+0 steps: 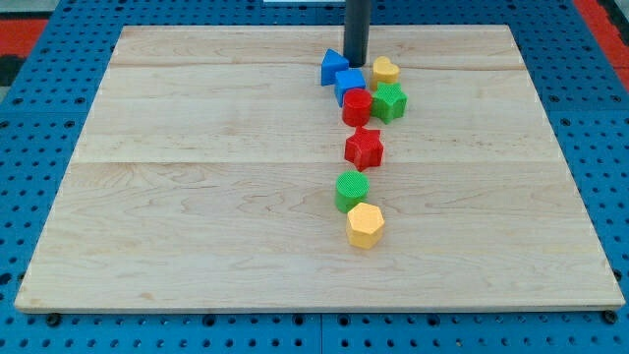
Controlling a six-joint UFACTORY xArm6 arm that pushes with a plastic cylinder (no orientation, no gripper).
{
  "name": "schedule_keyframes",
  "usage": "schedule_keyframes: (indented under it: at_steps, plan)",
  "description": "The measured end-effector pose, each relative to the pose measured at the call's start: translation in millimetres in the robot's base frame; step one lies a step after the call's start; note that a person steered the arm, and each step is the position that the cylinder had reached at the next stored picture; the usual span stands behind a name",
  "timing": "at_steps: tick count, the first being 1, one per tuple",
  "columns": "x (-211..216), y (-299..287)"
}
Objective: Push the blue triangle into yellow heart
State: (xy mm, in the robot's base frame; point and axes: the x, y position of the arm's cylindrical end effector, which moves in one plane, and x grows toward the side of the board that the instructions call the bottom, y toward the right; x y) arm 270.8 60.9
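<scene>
The rod's tip point(355, 64) stands between the blue triangular block point(332, 67) and yellow heart-shaped block point(385, 70). Pushing risks shoving the adjacent blue cube point(349, 85) instead.

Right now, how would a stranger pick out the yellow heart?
Follow the dark rod down to my tip near the board's top edge. The yellow heart sits just to the view's right of it, above the green block. The other yellow block lies far lower and is hexagonal.

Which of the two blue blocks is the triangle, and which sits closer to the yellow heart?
The blue triangle is the upper-left one, just left of my tip. The blue cube, below-right, sits closer to the yellow heart.
</scene>
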Motion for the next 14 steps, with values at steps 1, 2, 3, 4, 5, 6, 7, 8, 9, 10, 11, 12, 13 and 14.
schedule_keyframes:
  at_steps: [1,2,3,4,5,6,7,8,9,10,11,12,13,14]
  plan:
    - [0,21]
    - [9,24]
    - [12,24]
    - [7,24]
    - [-41,24]
    - [-67,-21]
    - [-67,-106]
    - [-60,-159]
    - [-34,-159]
    - [-9,-138]
    - [8,-102]
    - [9,-62]
    - [9,-42]
    - [7,-41]
